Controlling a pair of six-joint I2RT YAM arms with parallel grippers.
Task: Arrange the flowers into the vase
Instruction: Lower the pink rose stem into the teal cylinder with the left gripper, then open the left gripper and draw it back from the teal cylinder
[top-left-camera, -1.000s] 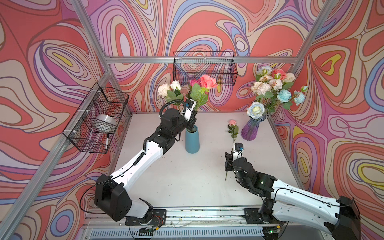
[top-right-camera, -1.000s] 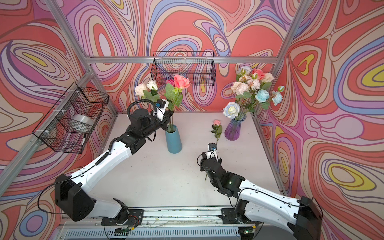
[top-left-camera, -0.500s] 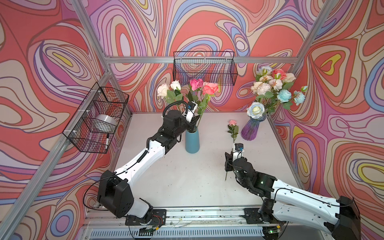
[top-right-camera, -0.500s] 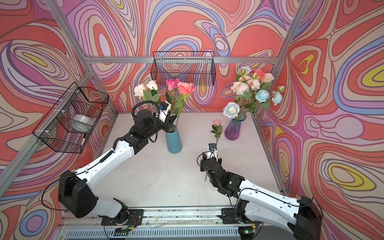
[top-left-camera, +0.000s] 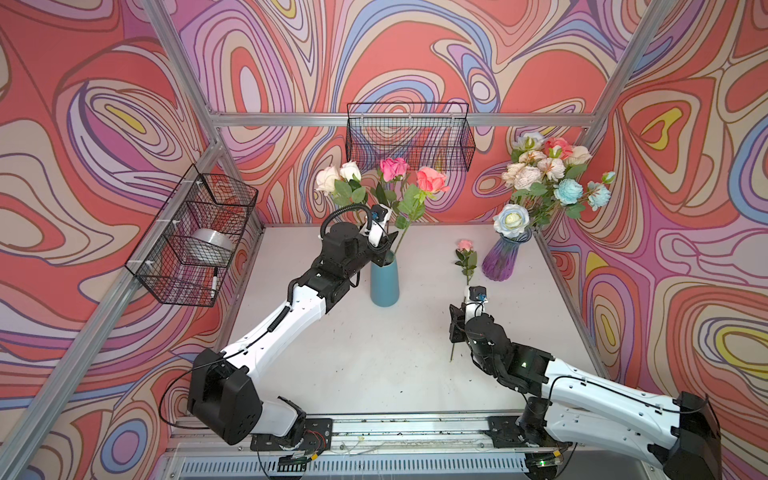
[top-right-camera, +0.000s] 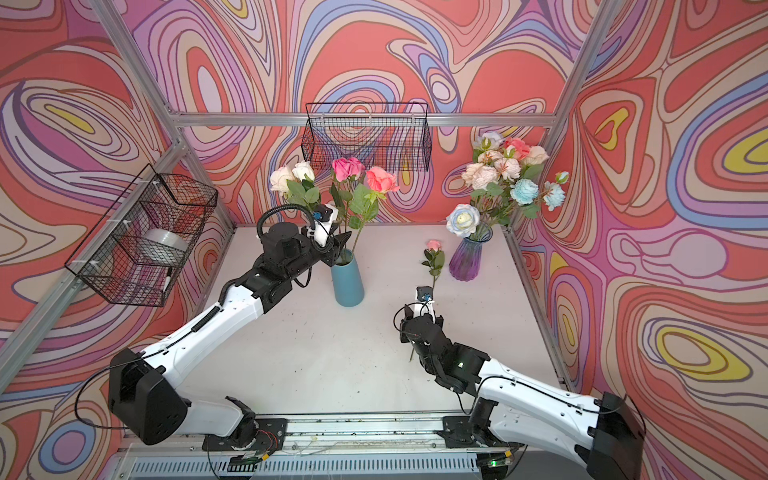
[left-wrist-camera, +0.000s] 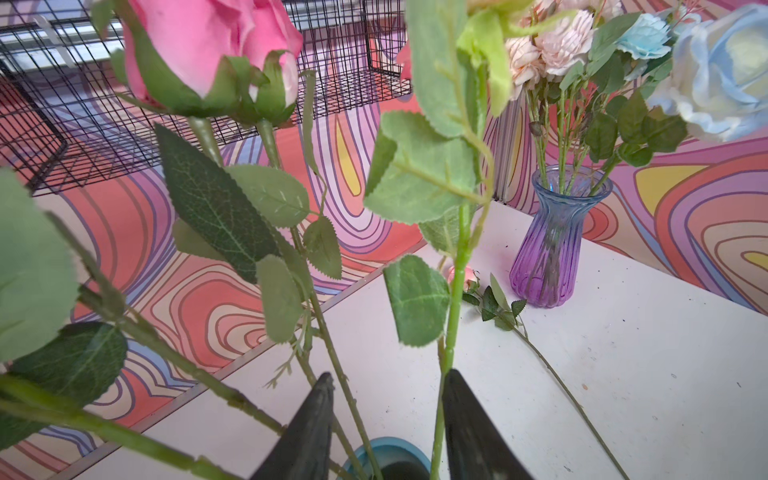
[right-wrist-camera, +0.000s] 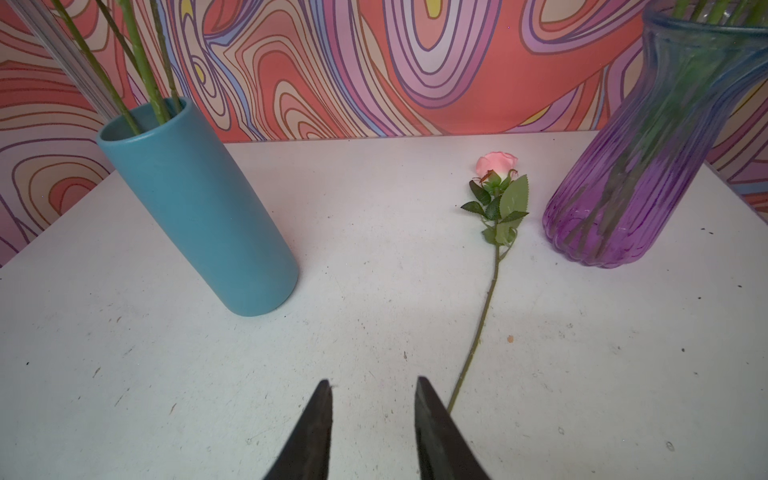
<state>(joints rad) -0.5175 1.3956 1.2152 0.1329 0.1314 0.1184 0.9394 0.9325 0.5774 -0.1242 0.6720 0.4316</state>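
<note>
The white surface (top-left-camera: 374, 353) is flat with dark specks, shut in by walls at the back and both sides. A wide bare patch lies in front, between the arms. The blue vase (top-left-camera: 384, 282), a smooth tube, stands upright in the middle toward the back. Four roses (top-left-camera: 392, 167) with toothed leaves stand in it. The left gripper (left-wrist-camera: 388, 374) hangs just above its rim, fingers spread, with green stems running between them. The purple vase (top-left-camera: 505, 259), ribbed glass, sits near the back right corner holding a full bunch (top-left-camera: 540, 174). A loose rose (right-wrist-camera: 496, 166) lies flat between the vases. The right gripper (right-wrist-camera: 374, 380) is well above the surface, fingers spread, pinching nothing. The thin stem runs just beside one finger.
</note>
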